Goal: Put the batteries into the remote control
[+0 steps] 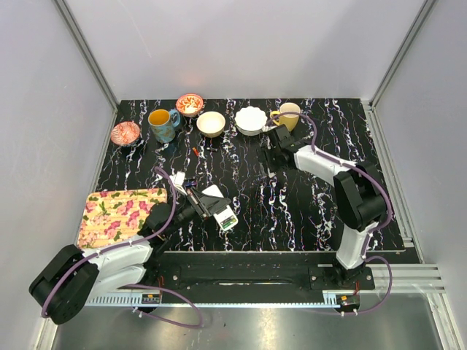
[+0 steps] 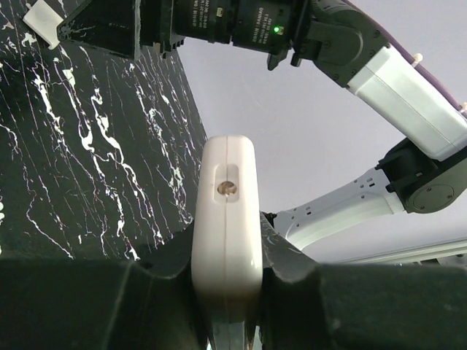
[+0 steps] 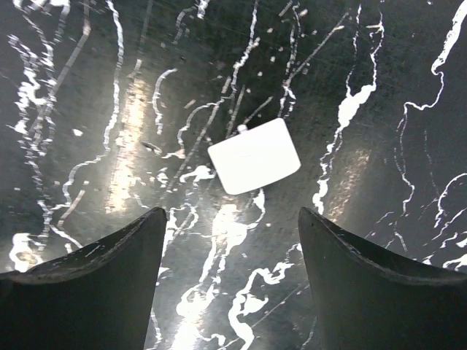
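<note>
Left gripper (image 2: 226, 281) clamps the white remote (image 2: 226, 211) edge-on, at about 7 o'clock from the centre of the table (image 1: 306, 197). Right gripper (image 3: 230, 248), jaws spread wide, hovers over the loose back cover (image 3: 254, 155), which lies flat at its 12 o'clock.

1. Overhead view, 12 o'clock = far edge. Along the back of the table (image 1: 314, 211) there's a row, left to right: end bowl (image 1: 125, 133), mug (image 1: 162, 125), back bowl (image 1: 190, 104), middle bowl (image 1: 211, 123), scalloped bowl (image 1: 250, 120), cup (image 1: 289, 115).
2. The mat (image 1: 117, 215) lies at 8 o'clock, in the near-left corner.
3. The remote control (image 2: 226, 204) is at 7 o'clock, between the left gripper (image 1: 216, 205) fingers, just right of the mat.
4. The back-cover panel (image 3: 254, 155) lies flat on the table at about 1 o'clock (under the right gripper (image 3: 232, 215), apart from its fingers), near the cup at its 6 o'clock.
</note>
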Tool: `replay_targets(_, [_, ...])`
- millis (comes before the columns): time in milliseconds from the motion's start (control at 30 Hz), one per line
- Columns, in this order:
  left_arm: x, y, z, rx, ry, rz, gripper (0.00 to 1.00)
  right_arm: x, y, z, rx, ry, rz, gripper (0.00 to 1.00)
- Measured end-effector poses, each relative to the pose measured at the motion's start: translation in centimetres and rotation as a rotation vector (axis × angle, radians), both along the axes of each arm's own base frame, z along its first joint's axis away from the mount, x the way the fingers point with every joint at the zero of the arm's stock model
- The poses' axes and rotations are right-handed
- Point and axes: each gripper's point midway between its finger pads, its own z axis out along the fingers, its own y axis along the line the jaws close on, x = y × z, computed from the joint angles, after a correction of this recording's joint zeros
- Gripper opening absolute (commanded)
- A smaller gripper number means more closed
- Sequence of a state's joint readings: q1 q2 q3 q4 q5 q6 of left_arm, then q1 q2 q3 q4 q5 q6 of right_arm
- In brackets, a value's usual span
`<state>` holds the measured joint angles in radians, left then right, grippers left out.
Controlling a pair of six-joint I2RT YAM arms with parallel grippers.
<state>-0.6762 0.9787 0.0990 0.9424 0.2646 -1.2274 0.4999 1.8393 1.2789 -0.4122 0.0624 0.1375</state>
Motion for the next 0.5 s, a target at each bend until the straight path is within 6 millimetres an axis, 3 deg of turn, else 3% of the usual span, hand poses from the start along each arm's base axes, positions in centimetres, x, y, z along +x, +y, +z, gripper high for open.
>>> replay_targets(233, [-0.2, -0.1, 0.0, 0.000, -0.002, -0.014, 0.00, 0.5, -2.0, -2.5, -0.017, 0.059, 0.046, 0.82])
replay_targets(500, [-0.3, -0.2, -0.2, 0.005, 0.004, -0.020, 0.00, 1.0, -1.3, -3.9, -0.007, 0.092, 0.114, 0.84])
